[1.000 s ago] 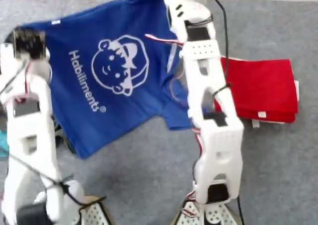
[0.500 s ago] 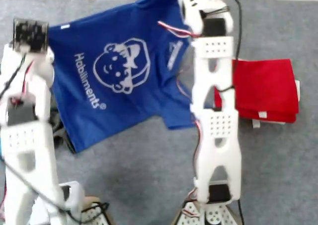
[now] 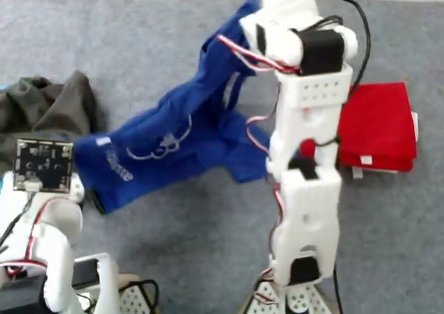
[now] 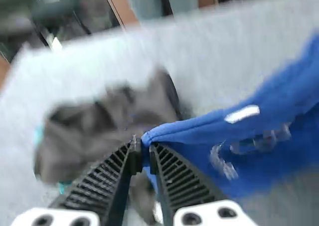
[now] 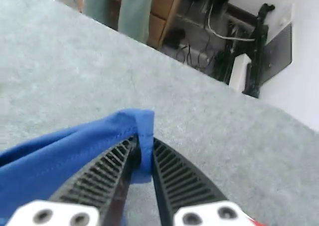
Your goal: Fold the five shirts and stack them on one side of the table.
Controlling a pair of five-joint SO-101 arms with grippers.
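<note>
A blue shirt [image 3: 180, 141] with a white print hangs bunched between the two arms, sagging onto the grey table [image 3: 173, 251]. My left gripper [image 4: 142, 148] is shut on one corner of the blue shirt [image 4: 239, 136], raised at the left. My right gripper [image 5: 143, 153] is shut on another edge of the blue shirt [image 5: 75, 151], raised at the far middle. A dark grey shirt [image 3: 45, 109] lies crumpled at the left, and it shows behind the left fingers [image 4: 99, 126]. Folded red shirts [image 3: 374, 127] are stacked at the right.
The right arm's white links [image 3: 305, 168] stand upright between the blue shirt and the red stack. The left arm's wrist camera board [image 3: 43, 165] sits at the left. A teal cloth scrap [image 4: 39, 134] peeks beside the dark shirt.
The left arm has swung down toward the near edge, pulling its corner of the blue shirt with it. The shirt went from spread flat to bunched, uncovering the dark grey shirt. The right arm shifted rightward.
</note>
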